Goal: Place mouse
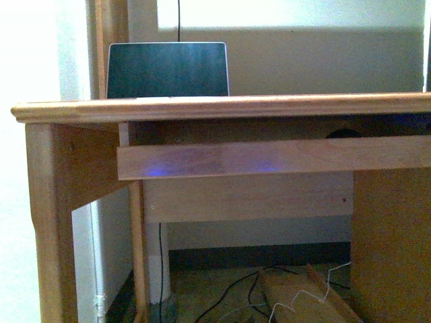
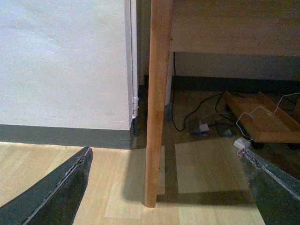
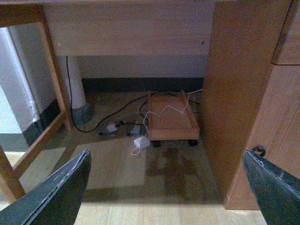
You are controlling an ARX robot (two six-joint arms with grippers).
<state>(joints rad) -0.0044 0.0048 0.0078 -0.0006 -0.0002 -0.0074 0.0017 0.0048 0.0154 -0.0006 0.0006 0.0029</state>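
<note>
A small dark domed shape (image 1: pixel 344 133) peeks over the front rail of the pull-out tray (image 1: pixel 269 158) under the desk top. It looks like the mouse, and most of it is hidden. Neither arm shows in the front view. My left gripper (image 2: pixel 166 187) is open and empty, low over the wooden floor beside the desk's leg (image 2: pixel 157 103). My right gripper (image 3: pixel 164 192) is open and empty, low over the floor in front of the desk's knee space. The mouse shows in neither wrist view.
A laptop (image 1: pixel 167 70) stands open on the left of the desk top (image 1: pixel 222 106). Under the desk are a wheeled wooden stand (image 3: pixel 171 119), cables and a white adapter (image 3: pixel 141 143). A drawer unit (image 3: pixel 243 93) stands by the right gripper. A wall (image 2: pixel 65 65) is by the left gripper.
</note>
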